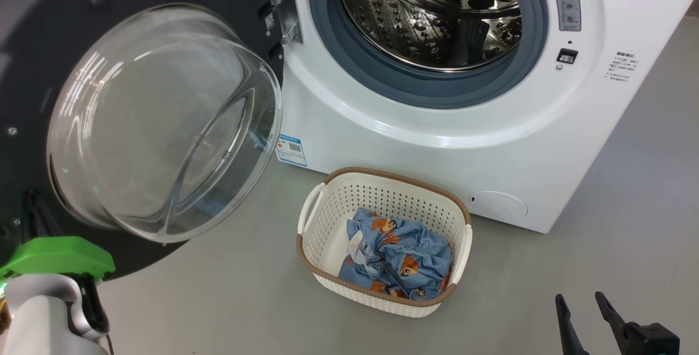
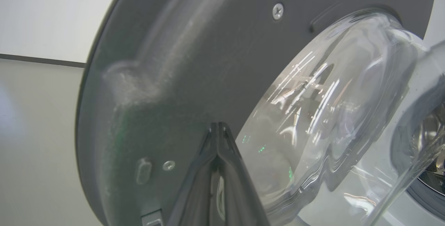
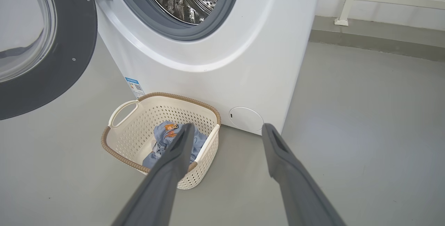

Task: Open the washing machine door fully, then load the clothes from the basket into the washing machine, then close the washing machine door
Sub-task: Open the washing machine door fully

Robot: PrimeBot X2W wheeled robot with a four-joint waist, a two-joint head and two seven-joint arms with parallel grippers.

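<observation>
A smooth grey floor (image 1: 628,207) carries your big white front-loading washing machine (image 1: 437,142), its round black glass-bowled door (image 1: 33,71) standing wide open. The cream perforated plastic basket (image 1: 327,224) sits just before it, with light blue printed clothes (image 1: 398,259) inside. Your left gripper (image 2: 219,128) is pinched together close to the door's inner face. Your right gripper (image 3: 227,126) gapes empty.

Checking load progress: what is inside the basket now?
Inside the basket lies a crumpled heap of light blue clothes with orange figures. Whatever lies beneath them on the basket floor is covered.
</observation>
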